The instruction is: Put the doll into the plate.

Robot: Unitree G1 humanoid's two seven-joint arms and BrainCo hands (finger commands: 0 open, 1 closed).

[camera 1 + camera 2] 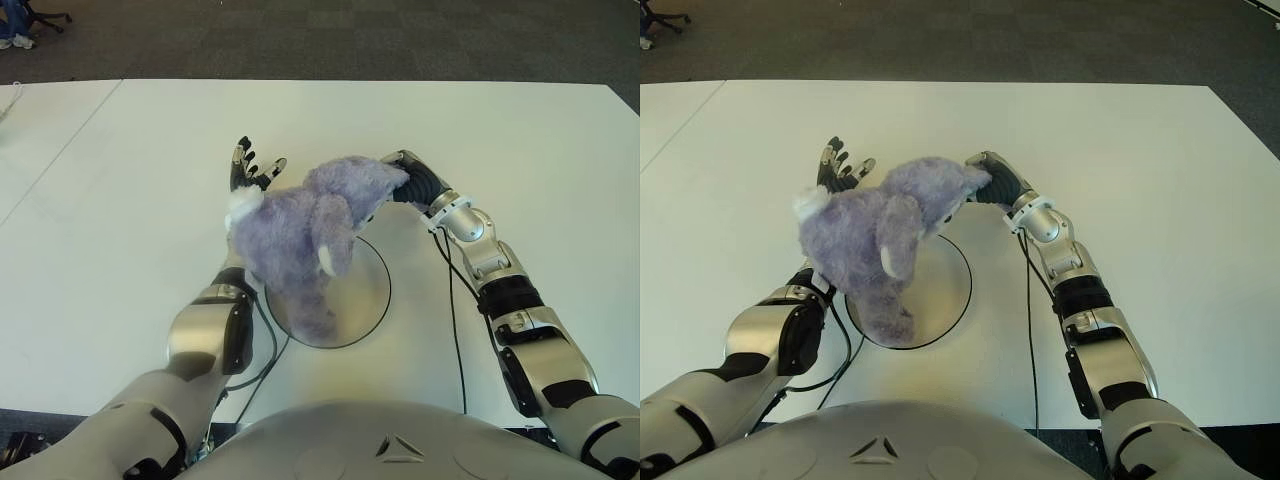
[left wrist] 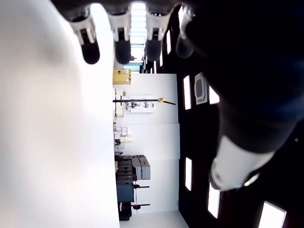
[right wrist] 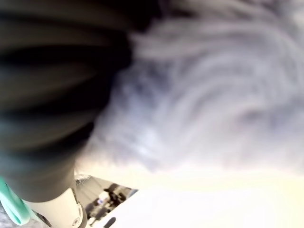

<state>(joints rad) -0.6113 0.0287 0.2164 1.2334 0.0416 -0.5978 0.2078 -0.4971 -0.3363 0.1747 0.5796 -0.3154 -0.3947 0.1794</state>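
A fluffy purple rabbit doll (image 1: 300, 230) stands tilted over the white, dark-rimmed plate (image 1: 372, 290), its lower end down on the plate's near left part. My right hand (image 1: 404, 180) is at the doll's head from the right, fingers curled into the fur, and fur (image 3: 213, 95) fills the right wrist view. My left hand (image 1: 248, 168) is behind the doll's left side, its fingers (image 2: 90, 47) straight and spread, gripping nothing. The doll hides the left palm and part of the plate.
The white table (image 1: 120, 200) stretches wide on all sides of the plate. Black cables (image 1: 455, 310) run along my right forearm and under my left arm. Dark carpet (image 1: 330, 40) lies beyond the far table edge.
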